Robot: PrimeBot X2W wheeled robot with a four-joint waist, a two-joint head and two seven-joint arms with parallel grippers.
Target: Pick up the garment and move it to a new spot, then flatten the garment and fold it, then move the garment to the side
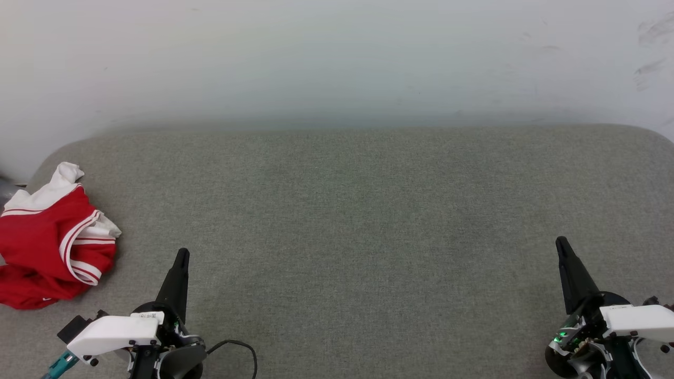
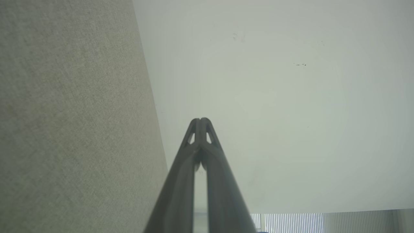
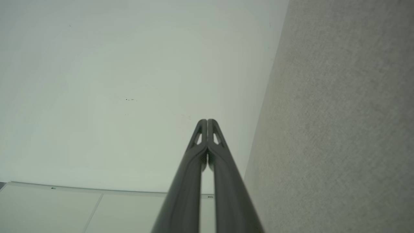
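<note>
Grey woven cloth, coarse and faintly flecked, covers the one broad cushion (image 1: 368, 237), whose far corners are rounded where it meets a smooth pale wall (image 1: 337, 52) with a few dark scuffs at its upper right. One garment (image 1: 50, 237) lies crumpled in a soft heap at the cushion's far left edge: bright red knit, with white fabric bunched at its top and right and curved bands of red-and-white striped trim across its front. It is partly cut off by the picture's left edge, and no numerals can be made out. Two grippers rest low over the cushion, each with long, dark, tapering matte fingers set on a white hard-plastic housing. The left gripper (image 1: 182, 253) is near the garment but clear of it, and the right gripper (image 1: 560, 242) is well apart at the opposite side. One thin black cable (image 1: 239, 345) loops by the left housing. In the left wrist view, the left gripper (image 2: 200, 120) has its two fingers pressed together at the tips, closed on nothing, with a small slot cut near each tip, the cushion (image 2: 64, 129) to one side and the wall (image 2: 291, 97) beyond. The right gripper (image 3: 207, 120) shows the same in its own view: two slotted fingers meeting at the tips, empty, between wall (image 3: 97, 81) and cushion (image 3: 339, 129).
</note>
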